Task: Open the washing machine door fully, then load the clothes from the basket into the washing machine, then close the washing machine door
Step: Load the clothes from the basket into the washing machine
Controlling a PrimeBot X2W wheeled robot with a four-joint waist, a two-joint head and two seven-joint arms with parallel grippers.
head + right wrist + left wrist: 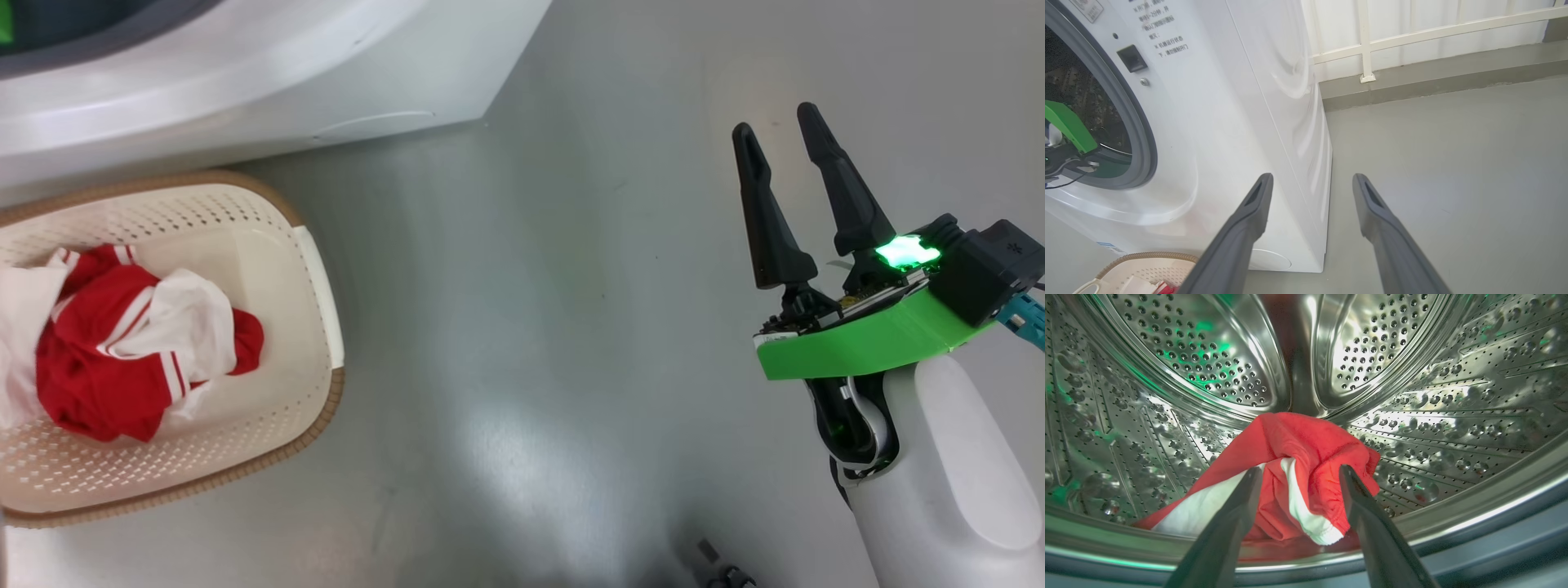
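The white washing machine (1241, 122) stands with its mouth open; its steel drum (1453, 416) has one red-and-white garment (1306, 449) lying low, close to the front lip; the cream basket (269, 269) sits on the grey floor (571, 327) just before the machine, more red-and-white clothes (106, 359) heaped in its left half. The left gripper (1300, 469) is inside the drum, fingers spread wide either side of the garment, gripping nothing; the right gripper (775, 117) hangs over bare floor to the right, wide open and empty. I'd worry about the white hem; it lies so near the fingers it could snag on withdrawal, or trail over the lip and get caught when the door shuts.
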